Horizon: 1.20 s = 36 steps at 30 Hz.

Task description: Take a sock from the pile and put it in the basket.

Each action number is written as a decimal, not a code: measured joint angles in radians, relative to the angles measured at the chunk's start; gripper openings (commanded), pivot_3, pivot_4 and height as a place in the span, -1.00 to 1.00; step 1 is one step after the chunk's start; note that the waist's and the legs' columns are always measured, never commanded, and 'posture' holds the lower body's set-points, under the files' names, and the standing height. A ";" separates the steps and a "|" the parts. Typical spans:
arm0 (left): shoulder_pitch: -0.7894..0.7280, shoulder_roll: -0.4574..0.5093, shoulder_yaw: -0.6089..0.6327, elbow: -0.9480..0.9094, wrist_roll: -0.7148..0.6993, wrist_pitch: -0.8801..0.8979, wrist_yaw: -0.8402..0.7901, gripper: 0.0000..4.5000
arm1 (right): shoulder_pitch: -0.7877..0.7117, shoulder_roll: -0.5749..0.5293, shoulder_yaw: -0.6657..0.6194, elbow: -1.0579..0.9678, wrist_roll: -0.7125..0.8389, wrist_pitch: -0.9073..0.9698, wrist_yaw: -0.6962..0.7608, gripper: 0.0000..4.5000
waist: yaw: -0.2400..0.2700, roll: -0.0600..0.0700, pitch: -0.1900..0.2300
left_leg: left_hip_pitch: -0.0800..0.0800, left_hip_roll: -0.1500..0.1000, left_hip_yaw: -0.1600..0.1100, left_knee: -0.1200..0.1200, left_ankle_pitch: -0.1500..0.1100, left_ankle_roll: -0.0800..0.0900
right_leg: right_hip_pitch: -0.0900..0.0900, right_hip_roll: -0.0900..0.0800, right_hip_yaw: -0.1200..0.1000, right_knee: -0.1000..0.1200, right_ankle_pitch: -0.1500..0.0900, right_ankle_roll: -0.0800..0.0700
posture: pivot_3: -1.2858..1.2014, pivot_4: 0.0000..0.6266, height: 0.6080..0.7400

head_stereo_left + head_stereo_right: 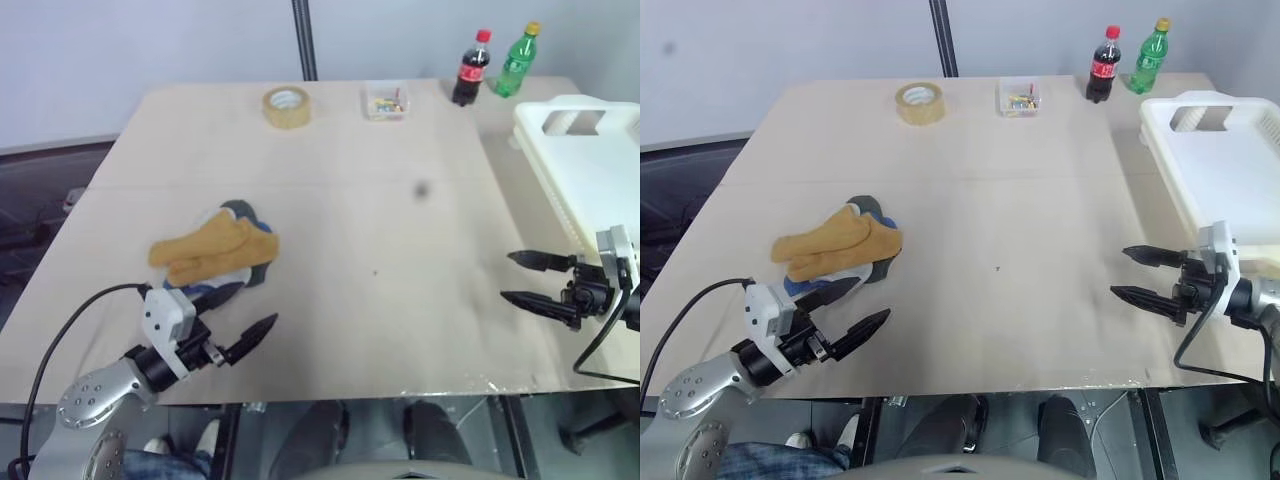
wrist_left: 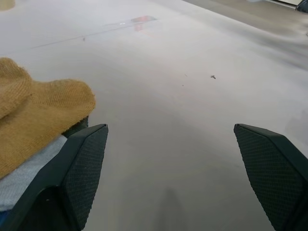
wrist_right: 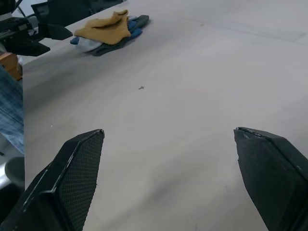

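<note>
1. Two grippers hang over the table (image 1: pixel 400 300), neither holding anything: the left gripper (image 1: pixel 845 310) sits at the near left with its fingers spread wide, just near of the pile (image 1: pixel 225 260); the right gripper (image 1: pixel 530 280) sits at the near right, fingers likewise spread, pointing left across bare table.
2. On top of the pile lies the sock (image 1: pixel 205 250), mustard-yellow and crumpled, draped over grey and blue socks. It lies left of centre, well apart from the basket (image 1: pixel 600 180) at the far right edge.
3. Handling, as I judge it: the sock is light, soft knit and limp. It will fold and sag when lifted, will not slip much, and cannot break.
4. Best hold: pinch a raised fold on the yellow top layer, near the end that faces the left gripper, as the left wrist view suggests.
5. Risk: a deep bite may catch the grey sock (image 2: pixel 21 173) beneath and drag it along, so a shallow pinch on yellow alone looks wiser.
6. No sock is in the basket yet.
</note>
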 measured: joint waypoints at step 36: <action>-0.373 -0.071 -0.106 0.243 0.389 0.039 0.445 0.76 | -0.102 0.099 0.080 -0.323 0.110 0.098 -0.104 1.00 | 0.000 -0.001 0.000 | -0.001 0.000 -0.001 0.000 0.000 0.000 | 0.000 0.001 -0.001 0.000 0.000 0.000 | 0.03 -0.52 1.00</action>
